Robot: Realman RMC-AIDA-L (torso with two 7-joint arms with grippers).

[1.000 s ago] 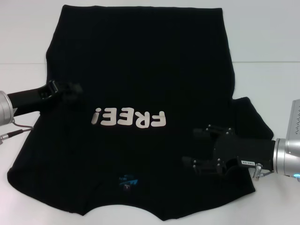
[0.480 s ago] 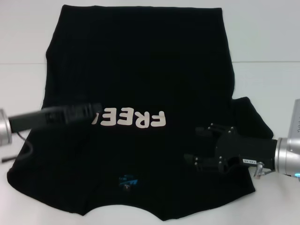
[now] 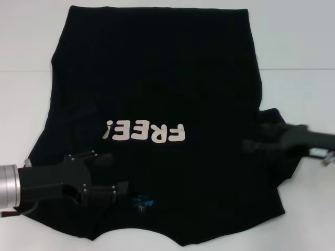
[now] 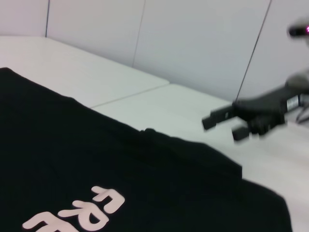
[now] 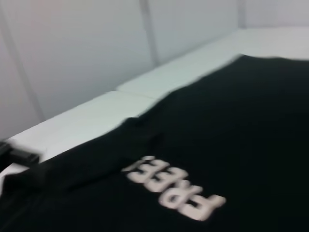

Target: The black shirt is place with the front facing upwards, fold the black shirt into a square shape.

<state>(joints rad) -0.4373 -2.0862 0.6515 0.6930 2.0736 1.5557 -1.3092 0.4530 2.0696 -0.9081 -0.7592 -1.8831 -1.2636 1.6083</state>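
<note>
Left gripper (image 3: 107, 172) sits over the near-left part of the black shirt (image 3: 157, 78) in the head view, its 2 fingers spread apart with nothing between them, just beside the small blue neck label (image 3: 143, 201). The shirt lies flat across the white bench (image 3: 298, 47), collar toward the near edge, "FREE!" lettering (image 3: 145, 132) in the middle. Right gripper (image 3: 256, 142) is a blur over the right sleeve, can't tell if it's spread or closed.

Left wrist view: shirt (image 4: 96, 164) below, right gripper (image 4: 227, 123) off past it with fingers apart, holding nothing.

Right wrist view: the shirt (image 5: 231, 135) and lettering (image 5: 174, 187), left gripper at the left edge.
</note>
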